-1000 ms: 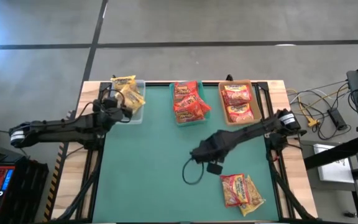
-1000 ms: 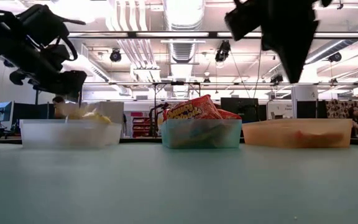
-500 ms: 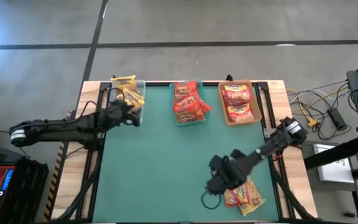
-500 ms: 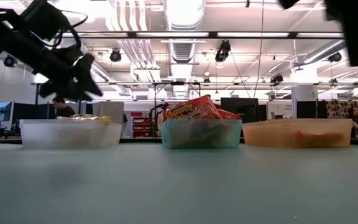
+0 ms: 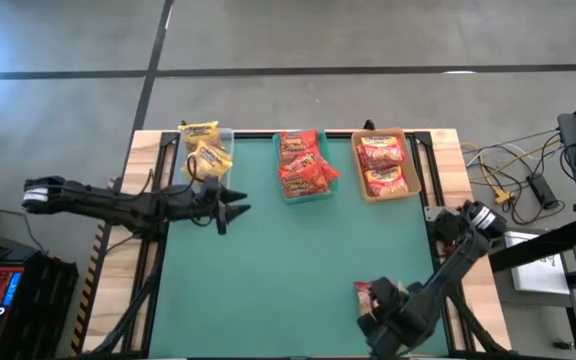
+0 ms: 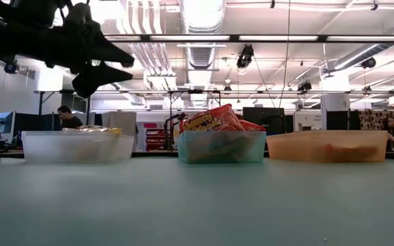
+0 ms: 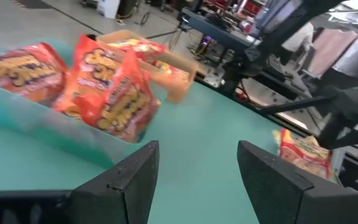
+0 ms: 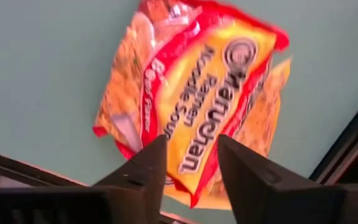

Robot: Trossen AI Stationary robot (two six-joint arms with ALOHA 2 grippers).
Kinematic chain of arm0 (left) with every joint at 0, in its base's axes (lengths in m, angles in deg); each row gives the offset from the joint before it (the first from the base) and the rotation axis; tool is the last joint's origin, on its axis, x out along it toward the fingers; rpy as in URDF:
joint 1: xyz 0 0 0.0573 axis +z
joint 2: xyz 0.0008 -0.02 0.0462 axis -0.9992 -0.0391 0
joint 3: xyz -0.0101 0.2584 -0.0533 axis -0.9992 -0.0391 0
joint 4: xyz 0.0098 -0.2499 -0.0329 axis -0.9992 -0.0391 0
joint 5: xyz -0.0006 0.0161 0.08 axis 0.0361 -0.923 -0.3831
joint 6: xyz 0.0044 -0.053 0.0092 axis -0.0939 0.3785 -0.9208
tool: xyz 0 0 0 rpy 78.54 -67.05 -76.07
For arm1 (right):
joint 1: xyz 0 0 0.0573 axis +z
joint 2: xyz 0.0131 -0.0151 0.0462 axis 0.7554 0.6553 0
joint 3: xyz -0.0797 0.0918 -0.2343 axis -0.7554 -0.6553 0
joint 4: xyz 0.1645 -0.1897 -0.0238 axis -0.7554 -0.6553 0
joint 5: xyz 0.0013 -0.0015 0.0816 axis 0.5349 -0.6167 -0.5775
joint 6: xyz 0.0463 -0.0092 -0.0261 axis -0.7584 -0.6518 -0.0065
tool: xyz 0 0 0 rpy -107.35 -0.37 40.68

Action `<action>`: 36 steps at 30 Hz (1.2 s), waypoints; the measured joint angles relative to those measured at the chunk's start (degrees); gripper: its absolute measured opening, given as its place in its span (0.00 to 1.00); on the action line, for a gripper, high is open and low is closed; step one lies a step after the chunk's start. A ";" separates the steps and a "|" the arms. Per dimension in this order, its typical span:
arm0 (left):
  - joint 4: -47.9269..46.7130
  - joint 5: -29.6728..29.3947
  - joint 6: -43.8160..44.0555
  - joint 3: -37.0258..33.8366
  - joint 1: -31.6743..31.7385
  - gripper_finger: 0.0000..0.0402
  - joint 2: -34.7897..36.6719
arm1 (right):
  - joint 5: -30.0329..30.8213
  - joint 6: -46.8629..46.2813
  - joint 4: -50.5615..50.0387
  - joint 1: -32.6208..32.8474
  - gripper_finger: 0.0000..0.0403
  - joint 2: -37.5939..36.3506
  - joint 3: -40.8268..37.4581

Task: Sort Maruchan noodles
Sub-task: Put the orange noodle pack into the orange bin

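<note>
the step in hand looks like a pickup: the right gripper point(image 8: 191, 168) hangs over the last loose maruchan noodles point(image 8: 197, 106) near the table's front right corner, fingers apart and empty (they likely need to straddle a packet). the left gripper point(image 5: 233, 208), spread and empty, hovers just before the clear tray point(image 5: 215, 178).
</note>
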 joint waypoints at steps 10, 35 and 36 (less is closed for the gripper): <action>6.68 -0.89 1.67 -0.02 -6.34 0.50 -6.50 | -0.41 -9.35 11.91 2.39 0.47 0.00 -7.12; 14.30 -0.93 3.15 0.07 -10.98 0.50 -18.33 | 41.04 18.14 24.05 -11.13 0.46 -0.02 -17.76; 14.67 -0.91 3.33 0.07 -11.44 0.50 -19.29 | 36.61 18.32 24.24 -11.53 0.46 -0.02 -17.76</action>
